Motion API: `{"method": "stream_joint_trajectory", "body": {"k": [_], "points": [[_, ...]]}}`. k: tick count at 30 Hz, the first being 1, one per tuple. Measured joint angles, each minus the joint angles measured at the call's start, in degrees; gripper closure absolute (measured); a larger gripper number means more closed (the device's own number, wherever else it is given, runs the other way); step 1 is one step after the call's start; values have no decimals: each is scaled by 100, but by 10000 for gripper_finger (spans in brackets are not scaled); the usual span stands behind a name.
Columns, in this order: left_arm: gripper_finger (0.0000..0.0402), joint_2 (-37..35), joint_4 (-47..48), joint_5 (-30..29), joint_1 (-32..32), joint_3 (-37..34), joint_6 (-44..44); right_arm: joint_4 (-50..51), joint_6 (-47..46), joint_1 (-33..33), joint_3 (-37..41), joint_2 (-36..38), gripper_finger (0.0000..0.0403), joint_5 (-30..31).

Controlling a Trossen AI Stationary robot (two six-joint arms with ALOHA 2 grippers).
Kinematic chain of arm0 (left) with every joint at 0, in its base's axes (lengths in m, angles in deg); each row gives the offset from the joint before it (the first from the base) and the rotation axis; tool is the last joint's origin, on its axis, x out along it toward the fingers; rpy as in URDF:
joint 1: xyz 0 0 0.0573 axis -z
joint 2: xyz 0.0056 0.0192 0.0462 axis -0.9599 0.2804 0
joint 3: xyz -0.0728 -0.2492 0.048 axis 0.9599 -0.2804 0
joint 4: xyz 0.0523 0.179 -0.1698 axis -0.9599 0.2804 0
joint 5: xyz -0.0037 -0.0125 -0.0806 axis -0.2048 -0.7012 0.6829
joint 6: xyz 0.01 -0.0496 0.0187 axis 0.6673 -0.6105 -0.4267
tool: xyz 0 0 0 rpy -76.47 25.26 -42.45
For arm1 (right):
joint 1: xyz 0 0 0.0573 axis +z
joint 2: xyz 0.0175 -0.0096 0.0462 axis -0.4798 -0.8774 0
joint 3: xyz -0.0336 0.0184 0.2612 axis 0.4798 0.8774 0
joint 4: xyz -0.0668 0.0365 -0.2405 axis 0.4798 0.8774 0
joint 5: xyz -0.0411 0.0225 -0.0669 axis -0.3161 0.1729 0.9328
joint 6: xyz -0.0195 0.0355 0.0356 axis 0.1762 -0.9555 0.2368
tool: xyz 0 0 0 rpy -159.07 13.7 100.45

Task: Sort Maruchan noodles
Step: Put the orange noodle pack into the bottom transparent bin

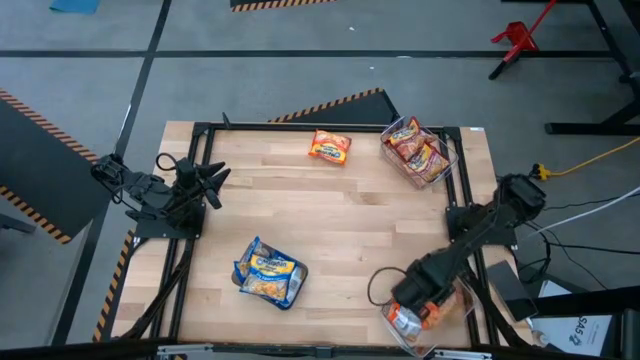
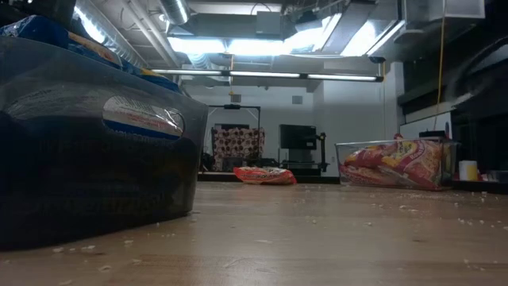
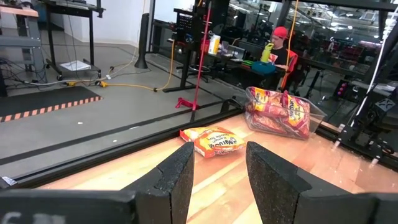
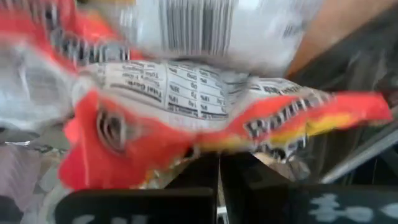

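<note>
A loose orange-red Maruchan packet lies flat by the table's far edge. More red and orange packets fill a clear bin at the far right corner. Blue-yellow packets sit in a bin at the near left. My right gripper is raised above a clear bin at the near right corner, shut on an orange-red packet among silver-white ones. My left gripper waits open at the table's left edge. My right gripper pinches the orange-red packet between its two fingers by its crinkled edge. The packet spreads across and beyond the fingers, over the other packets in the near right bin. In the high view the arm hides the place of contact.
The middle of the wooden table is bare boards with scattered crumbs. A black frame rail runs along the table's edges. In the low view the near left bin's wall fills the left side. A person in a red cap sits in the room beyond.
</note>
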Motion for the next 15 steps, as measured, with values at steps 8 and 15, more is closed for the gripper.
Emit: {"method": "stream_joint_trajectory", "body": {"k": [8,15], "points": [[262,0,2,0,0,0,2,18,803,-800,199,2,400,459],[262,0,2,-2,0,0,2,17,1217,-1198,-39,0,400,720]]}}
